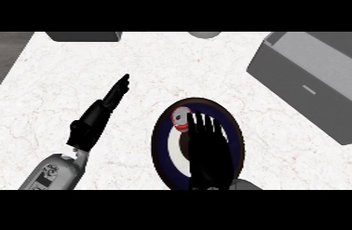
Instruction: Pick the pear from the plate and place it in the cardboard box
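Note:
A round plate [164, 145] with a dark blue rim and white rings lies on the counter at lower centre. On its far left part sits the pear [181, 118], pale with red patches. My right hand [207, 152] hovers flat over the plate, fingers straight and pointing away, its fingertips just right of the pear and hiding much of the plate's middle. The open box [306, 82], grey here, stands at the right, well apart from the plate. My left hand [102, 113] rests open on the counter left of the plate, fingers stretched toward the far side.
A grey block-like object [84, 36] sits at the counter's far edge on the left, and a small round grey thing [205, 34] at far centre. The counter's left edge cuts diagonally at the upper left.

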Robot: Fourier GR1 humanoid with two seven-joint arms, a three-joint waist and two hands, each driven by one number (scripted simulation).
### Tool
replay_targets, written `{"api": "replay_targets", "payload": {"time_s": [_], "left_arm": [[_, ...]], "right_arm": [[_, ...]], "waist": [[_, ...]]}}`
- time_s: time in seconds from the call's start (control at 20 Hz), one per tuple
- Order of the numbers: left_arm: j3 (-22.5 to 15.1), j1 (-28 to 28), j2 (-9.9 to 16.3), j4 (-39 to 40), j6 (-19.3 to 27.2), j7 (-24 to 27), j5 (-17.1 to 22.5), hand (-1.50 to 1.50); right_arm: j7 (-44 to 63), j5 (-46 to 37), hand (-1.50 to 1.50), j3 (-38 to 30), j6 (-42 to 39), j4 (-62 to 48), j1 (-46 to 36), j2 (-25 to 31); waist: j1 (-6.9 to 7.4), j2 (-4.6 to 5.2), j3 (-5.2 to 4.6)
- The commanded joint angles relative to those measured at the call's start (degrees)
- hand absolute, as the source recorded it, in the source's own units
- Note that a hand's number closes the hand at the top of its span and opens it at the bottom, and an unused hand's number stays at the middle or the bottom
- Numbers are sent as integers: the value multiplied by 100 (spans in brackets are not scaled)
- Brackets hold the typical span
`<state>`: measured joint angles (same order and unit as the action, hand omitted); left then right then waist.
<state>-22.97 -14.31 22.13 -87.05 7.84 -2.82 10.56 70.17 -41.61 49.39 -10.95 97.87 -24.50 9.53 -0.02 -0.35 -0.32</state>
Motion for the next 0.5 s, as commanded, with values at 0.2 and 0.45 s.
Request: {"api": "replay_targets", "payload": {"time_s": [0.2,0.45], "left_arm": [[66,-46,-29,-18,-101,-45,-23,0],[153,-99,-31,115,-203,33,-30,0]], "right_arm": [[1501,-275,-150,-197,-566,-965,-296,-930],[1503,-163,-150,-360,-632,-1345,-331,-941]], "waist": [[53,16,19],[42,23,21]]}}
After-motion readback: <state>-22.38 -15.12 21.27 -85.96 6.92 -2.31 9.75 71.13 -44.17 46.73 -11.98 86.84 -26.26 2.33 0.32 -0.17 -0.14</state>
